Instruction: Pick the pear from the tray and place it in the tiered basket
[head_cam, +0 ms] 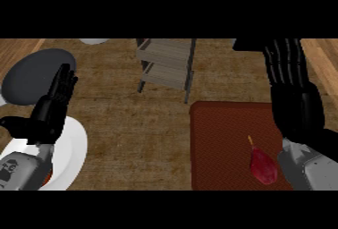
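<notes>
Picking seems not yet begun: the pear (263, 165) lies at the tray's (218, 134) five o'clock, while the right hand (296, 103), fingers straight and empty, hangs beyond it toward one o'clock and must draw back to grasp; the left hand (51, 107) rests open at nine.

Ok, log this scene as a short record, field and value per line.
pear: dark red, lying on tray, unheld
tray: red-brown, right side of counter
tiered basket: top centre, beyond tray, no pear inside
right hand: open, fingers straight, along tray's right edge
left hand: open, resting at left, fingers up
task: pear not picked yet
</notes>
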Action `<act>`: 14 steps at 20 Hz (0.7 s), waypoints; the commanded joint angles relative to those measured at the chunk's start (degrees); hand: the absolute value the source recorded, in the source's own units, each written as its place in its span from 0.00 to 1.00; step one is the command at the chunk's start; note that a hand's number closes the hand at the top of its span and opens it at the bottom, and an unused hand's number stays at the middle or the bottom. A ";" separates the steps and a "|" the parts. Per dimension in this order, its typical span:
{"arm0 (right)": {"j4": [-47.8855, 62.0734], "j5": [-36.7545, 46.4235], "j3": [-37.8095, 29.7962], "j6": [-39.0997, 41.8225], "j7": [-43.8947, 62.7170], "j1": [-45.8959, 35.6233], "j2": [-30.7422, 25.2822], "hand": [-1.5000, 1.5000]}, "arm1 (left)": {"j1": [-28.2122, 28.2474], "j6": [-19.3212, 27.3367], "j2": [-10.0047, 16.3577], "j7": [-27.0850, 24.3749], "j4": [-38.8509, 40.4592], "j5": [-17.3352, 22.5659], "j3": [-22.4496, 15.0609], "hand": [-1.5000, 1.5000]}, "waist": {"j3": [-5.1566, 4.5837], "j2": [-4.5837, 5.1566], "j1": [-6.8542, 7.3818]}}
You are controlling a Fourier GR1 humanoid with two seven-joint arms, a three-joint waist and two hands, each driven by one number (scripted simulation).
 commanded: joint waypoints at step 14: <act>6.08 3.12 -3.33 -3.97 -3.16 28.18 -0.13 0.00 | 7.61 -5.58 1.08 11.76 -2.03 3.19 -0.24 0.50 | 1.26 2.48 -1.72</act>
